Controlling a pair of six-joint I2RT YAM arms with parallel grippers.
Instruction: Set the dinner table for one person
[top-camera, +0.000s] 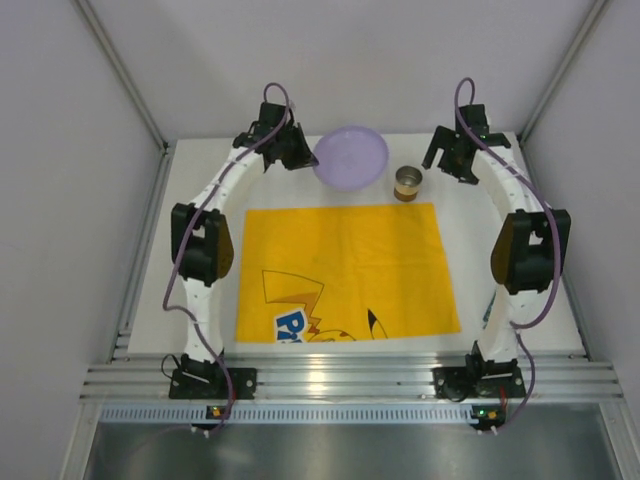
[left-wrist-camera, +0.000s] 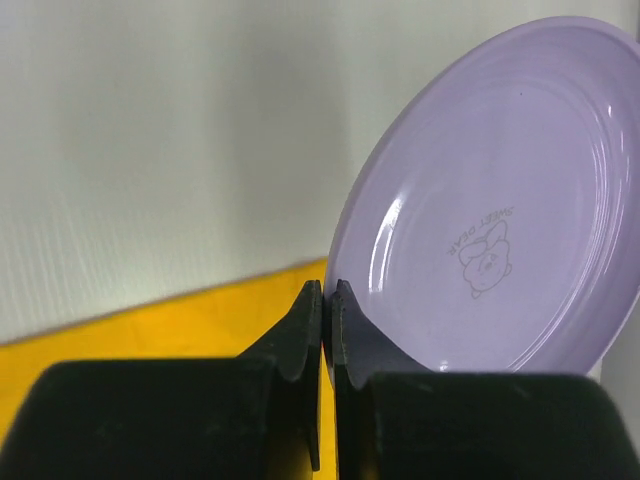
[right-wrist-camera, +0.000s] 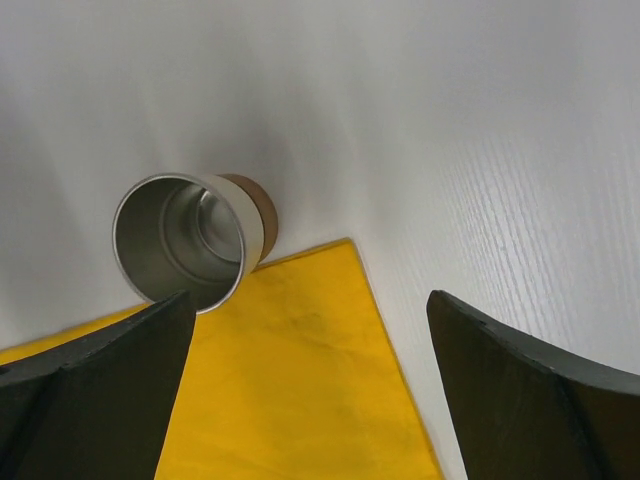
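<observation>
- At the bench's (top-camera: 455, 215) far edge, left gripper (left-wrist-camera: 327, 300) seemingly pinches the plate (left-wrist-camera: 490, 220), off the mat (top-camera: 340, 260).
- Near the unplaced cup (right-wrist-camera: 185, 240), right gripper (right-wrist-camera: 308, 300) gapes wide.

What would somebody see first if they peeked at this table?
The bright yellow cartoon mat in the middle of the white table jumps out first. Behind it, the left claw pinches the rim of a purple plate, and a shiny metal cup stands by the mat's far right corner.
</observation>
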